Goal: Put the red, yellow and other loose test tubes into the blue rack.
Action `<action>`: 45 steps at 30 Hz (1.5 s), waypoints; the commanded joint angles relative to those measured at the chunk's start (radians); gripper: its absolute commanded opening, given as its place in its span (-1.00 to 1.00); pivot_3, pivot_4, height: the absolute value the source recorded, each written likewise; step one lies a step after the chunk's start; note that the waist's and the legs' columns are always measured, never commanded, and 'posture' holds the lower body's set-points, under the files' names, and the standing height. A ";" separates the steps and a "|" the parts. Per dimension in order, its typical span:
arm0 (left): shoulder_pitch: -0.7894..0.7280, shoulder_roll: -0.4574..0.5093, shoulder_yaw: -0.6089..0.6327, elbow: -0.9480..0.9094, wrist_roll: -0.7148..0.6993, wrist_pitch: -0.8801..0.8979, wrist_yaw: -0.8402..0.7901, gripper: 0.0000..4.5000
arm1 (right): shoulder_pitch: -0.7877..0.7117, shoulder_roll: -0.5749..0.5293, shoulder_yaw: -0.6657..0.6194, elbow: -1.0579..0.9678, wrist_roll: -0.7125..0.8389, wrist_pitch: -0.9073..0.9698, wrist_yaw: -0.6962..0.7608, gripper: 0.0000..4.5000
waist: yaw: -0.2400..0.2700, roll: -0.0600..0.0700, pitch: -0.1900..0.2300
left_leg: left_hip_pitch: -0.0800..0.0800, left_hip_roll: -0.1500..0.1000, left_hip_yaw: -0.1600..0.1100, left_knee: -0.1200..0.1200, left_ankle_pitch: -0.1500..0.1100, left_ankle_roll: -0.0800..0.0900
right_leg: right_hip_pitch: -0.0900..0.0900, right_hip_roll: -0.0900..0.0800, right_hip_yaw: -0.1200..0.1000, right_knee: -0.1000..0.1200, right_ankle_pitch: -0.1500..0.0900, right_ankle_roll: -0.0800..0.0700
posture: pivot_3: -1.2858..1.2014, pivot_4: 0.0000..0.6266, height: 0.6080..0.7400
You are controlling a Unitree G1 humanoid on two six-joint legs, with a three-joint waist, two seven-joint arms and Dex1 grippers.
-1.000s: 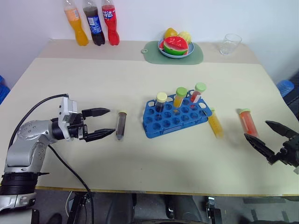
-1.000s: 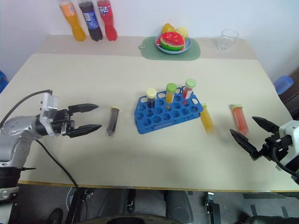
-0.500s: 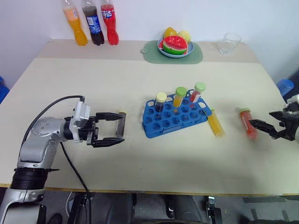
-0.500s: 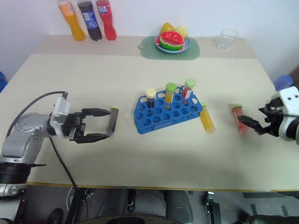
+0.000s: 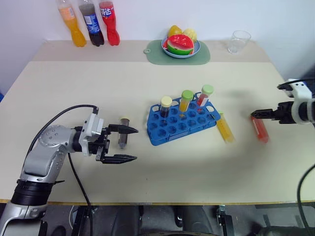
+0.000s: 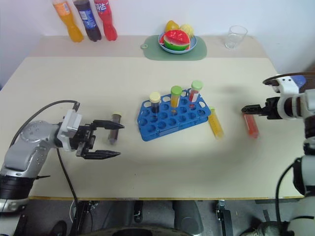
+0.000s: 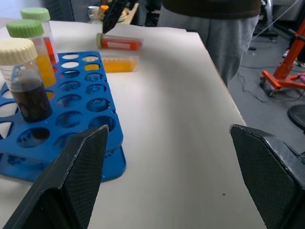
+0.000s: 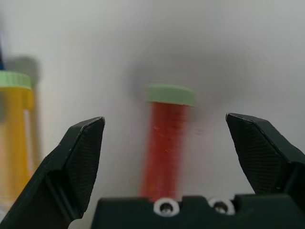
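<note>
Here the right gripper [image 8: 167, 143] is released, its jaws spread wide with the red tube [image 8: 164, 143] lying between them, untouched. The left gripper [image 5: 129, 144] is also spread, the dark tube [image 5: 124, 138] on the table below it, the blue rack [image 5: 183, 123] just beyond.

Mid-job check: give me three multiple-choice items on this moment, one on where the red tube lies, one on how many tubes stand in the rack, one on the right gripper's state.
1. Where does the red tube lie?
A. on the table, right of the yellow tube
B. in the blue rack
C. on the green mat

2. How many tubes stand in the blue rack?
A. one
B. three
C. five

3. The right gripper is:
A. shut on the red tube
B. shut and empty
C. open over the red tube

Key: 1 A, it lies flat near the table's right edge. 2 B, three capped tubes stand along the back row. 3 C, the right wrist view shows the fingers spread either side of it.
</note>
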 commanded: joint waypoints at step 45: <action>-0.123 -0.086 -0.057 0.022 -0.001 0.025 0.089 0.90 | 0.740 0.730 -0.446 -1.213 0.013 -0.803 -0.561 -0.66 | 0.001 0.003 -0.002 | 0.004 0.001 -0.001 0.002 0.001 -0.002 | 0.003 0.003 0.003 0.004 0.002 0.003 | 0.03 -0.52 1.00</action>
